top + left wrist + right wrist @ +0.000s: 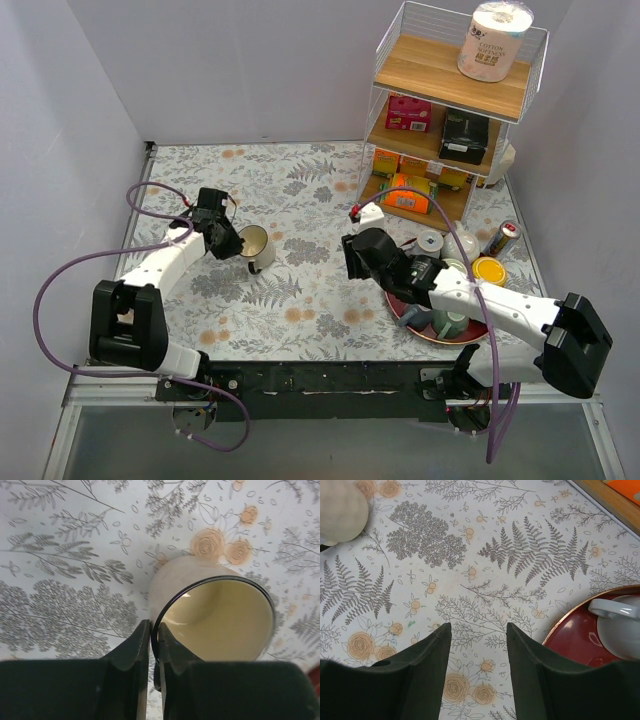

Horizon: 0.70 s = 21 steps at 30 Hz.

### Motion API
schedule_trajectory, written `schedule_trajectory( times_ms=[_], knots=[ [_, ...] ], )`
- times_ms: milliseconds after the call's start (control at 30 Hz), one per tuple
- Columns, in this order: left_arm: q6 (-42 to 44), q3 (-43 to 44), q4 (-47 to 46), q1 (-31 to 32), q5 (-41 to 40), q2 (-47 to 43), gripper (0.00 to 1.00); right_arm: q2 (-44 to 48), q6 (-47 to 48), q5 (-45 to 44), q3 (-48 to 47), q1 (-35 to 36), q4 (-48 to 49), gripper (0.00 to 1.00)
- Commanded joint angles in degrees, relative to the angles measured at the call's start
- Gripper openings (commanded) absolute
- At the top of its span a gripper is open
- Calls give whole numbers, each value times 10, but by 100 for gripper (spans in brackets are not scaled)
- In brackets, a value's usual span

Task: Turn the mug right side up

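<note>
Mug [255, 247], cream outside and pale yellow inside, is on the flowered cloth [300, 190] well to the left of the red tray [408, 322]. It is neither upside down nor upright: it is tilted, with its dark-rimmed mouth turned up and toward the left arm. Its handle shows on the mug's near side, toward the arm bases. Whether its base touches the cloth I cannot tell. The left claw [152, 632] is clamped on the mug's rim, one finger inside the mouth and the other against the outer wall, with only the thin rim between them.

The right claw [477, 635] hangs over bare cloth just left of the tray, between tray and mug. Its fingers [432, 665] are spread wide apart and hold nothing. In its wrist camera the tray's rim curves in at the right edge, and a grey mug [620, 627] sits inside the tray with its handle turned toward that rim. The cream mug's rounded side peeks in at the far left corner, well apart from the tray.

The top view also shows a yellow lid [489, 270] at the tray's right edge and small white tubs [430, 242] at its back edge. Behind the tray stands a wire shelf [430, 65] with a paper roll [495, 40] on its top board.
</note>
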<state>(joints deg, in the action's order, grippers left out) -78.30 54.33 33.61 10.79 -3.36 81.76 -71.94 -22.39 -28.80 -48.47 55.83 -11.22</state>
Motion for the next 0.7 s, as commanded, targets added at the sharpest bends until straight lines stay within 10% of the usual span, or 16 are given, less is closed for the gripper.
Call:
schedule_trajectory(
  times_ms=[0, 133, 267, 667],
  knots=[
    [24, 22, -3, -16, -9, 14, 3, -4, -20, -11, -56, -13, -41, 56],
    [32, 32, -4, -30, -25, 30, 0, -12, -32, -6, -83, -20, -72, 61],
    [54, 39, -14, -53, -37, 39, 0, -17, -59, 16, -110, -41, -108, 96],
    [116, 93, -21, -100, -125, 65, 0, -21, -86, 72, -136, -106, -177, 98]
  ],
)
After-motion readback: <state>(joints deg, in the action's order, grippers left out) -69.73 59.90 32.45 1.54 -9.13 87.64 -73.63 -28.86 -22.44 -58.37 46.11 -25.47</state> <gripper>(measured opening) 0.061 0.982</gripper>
